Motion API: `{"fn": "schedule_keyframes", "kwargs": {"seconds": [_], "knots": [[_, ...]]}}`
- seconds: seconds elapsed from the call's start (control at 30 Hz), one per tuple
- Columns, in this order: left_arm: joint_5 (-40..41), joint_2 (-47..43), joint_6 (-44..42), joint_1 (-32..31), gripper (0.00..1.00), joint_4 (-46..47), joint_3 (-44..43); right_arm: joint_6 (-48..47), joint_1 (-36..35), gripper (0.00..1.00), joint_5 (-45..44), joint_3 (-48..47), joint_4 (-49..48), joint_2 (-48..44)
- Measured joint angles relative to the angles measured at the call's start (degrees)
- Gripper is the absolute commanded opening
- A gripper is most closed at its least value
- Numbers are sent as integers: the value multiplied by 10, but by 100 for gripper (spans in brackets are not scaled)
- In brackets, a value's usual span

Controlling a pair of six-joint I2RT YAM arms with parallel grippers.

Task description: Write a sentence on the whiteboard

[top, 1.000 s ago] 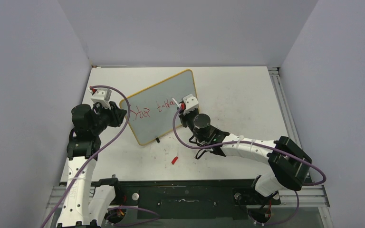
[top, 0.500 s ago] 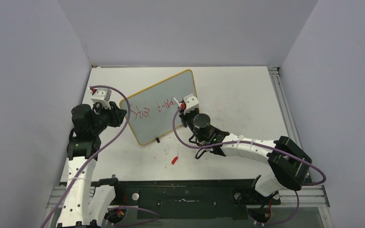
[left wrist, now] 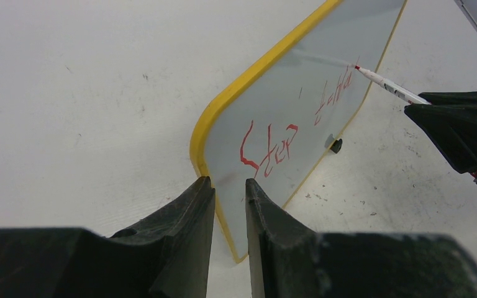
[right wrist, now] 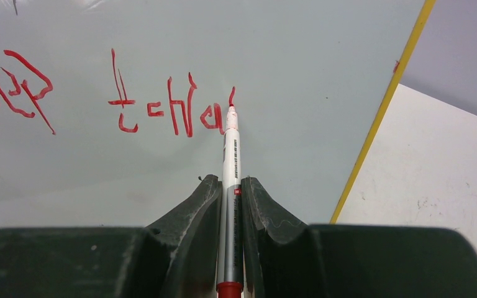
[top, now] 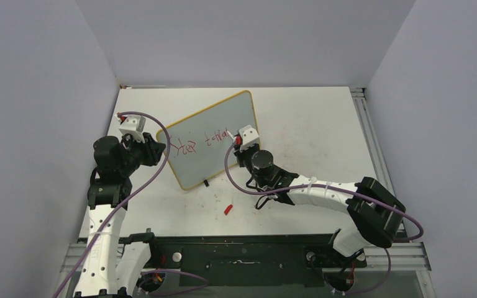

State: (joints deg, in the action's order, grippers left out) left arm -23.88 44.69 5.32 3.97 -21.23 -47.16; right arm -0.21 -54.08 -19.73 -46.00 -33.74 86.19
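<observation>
The whiteboard, pale grey with a yellow frame, stands tilted on the table. My left gripper is empty, partly shut near its left corner; in the left wrist view the yellow edge runs down between the fingers. My right gripper is shut on a white marker with a red end. The marker's tip touches the board at a short new red stroke. The sentence in red reads "Step", then "towa" and that stroke. From above, the right gripper sits at the board's right part.
A red marker cap lies on the white table in front of the board. A small black foot props the board's near edge. Grey walls enclose the table on three sides. The black base rail runs along the near edge.
The marker tip has crept slightly at the end of the second word, adding a short stroke. The right arm's elbow shifted a little left. The left arm and the board are still.
</observation>
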Motion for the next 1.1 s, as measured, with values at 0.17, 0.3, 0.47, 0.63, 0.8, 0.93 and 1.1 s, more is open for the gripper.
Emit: {"fn": "schedule_keyframes", "kwargs": {"seconds": [0.17,0.3,0.47,0.63,0.8,0.93,1.1], "knots": [[0,0,0,0,23,0,0,9,0,5,0,2,0,2],[0,0,0,0,23,0,0,9,0,5,0,2,0,3],[0,0,0,0,23,0,0,6,-12,5,-10,2,1,3],[0,0,0,0,23,0,0,-9,-35,5,-19,2,1,2],[-1,-1,0,0,23,0,0,-17,-39,5,-25,2,0,2],[-1,-1,0,0,23,0,2,-22,-39,5,-30,1,0,2],[-1,-1,0,0,23,0,3,-25,-37,5,-34,1,0,2]]}}
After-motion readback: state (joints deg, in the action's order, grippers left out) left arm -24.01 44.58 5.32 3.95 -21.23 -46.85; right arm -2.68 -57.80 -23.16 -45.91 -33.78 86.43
